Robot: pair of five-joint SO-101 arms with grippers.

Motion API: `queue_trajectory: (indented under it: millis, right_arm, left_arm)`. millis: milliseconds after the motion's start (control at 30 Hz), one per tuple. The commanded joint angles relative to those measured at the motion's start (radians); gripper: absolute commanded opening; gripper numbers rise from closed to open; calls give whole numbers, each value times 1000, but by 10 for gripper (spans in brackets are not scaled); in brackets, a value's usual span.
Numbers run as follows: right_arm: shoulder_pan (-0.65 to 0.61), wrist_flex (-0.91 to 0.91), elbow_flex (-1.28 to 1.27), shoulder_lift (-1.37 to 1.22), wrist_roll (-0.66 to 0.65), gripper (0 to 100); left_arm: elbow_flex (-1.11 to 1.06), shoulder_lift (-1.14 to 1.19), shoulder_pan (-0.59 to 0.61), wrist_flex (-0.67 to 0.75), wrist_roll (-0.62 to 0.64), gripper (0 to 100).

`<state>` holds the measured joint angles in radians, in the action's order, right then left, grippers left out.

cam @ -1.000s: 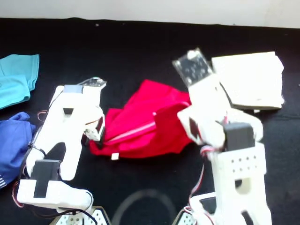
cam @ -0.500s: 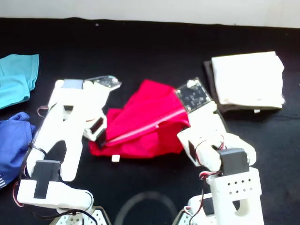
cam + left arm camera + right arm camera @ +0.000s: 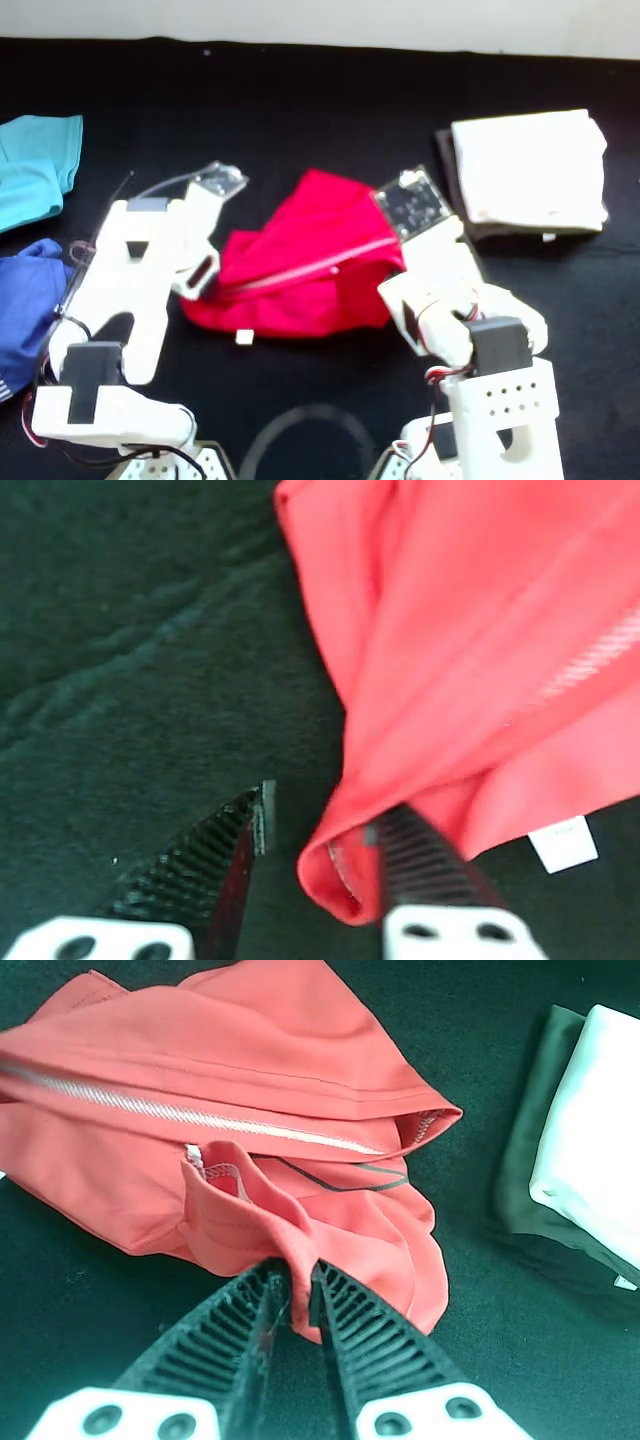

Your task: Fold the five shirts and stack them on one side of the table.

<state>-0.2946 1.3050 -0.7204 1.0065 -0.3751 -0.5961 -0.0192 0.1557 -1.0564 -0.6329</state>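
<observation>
- The right gripper point(image 3: 298, 1298) has two black ribbed fingers on white mounts. It is pinched tight on a raised fold at the near right edge of the red shirt point(image 3: 250, 1090).
- The left gripper point(image 3: 322, 815) has its jaws apart. One ribbed finger rests on the black covering and the other lies against the shirt's near left corner, with a rolled hem between them.
- The red shirt is thin, smooth fabric, crumpled in soft folds in the middle of the table point(image 3: 300, 110), between the two arms. A pale stitched stripe runs across it, and a small white tag point(image 3: 565, 842) juts out at its near edge.
- In the high view the right arm hides the shirt's right part.
- The table's covering is matte black and felt-like.
- At the far right, a white shirt point(image 3: 530, 165) is folded square on a dark folded shirt point(image 3: 449, 160), of which just an edge shows.
- At the left lie a teal shirt point(image 3: 35, 170) and, nearer, a blue shirt point(image 3: 25, 310). Both are loose and cut off by the frame, and the blue one is partly behind the left arm.
</observation>
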Motion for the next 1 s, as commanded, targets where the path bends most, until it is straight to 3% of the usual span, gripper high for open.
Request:
queue_trajectory:
  millis: [0, 267, 533, 833, 967]
  right_arm:
    - [2, -13, 1, 21, -6, 6]
    - [5, -70, -77, 22, 28, 6]
    - [38, -131, -111, 22, 66, 6]
    - [38, -111, -113, 22, 64, 6]
    - [39, -111, -114, 22, 64, 6]
  left_arm:
    - [4, -35, 48, 37, -6, 27]
    - [28, -42, 193, 6, 25, 9]
    - [84, -41, 249, -341, 44, 10]
    - [231, -41, 271, -436, -5, 175]
    - [348, -41, 220, -687, -66, 167]
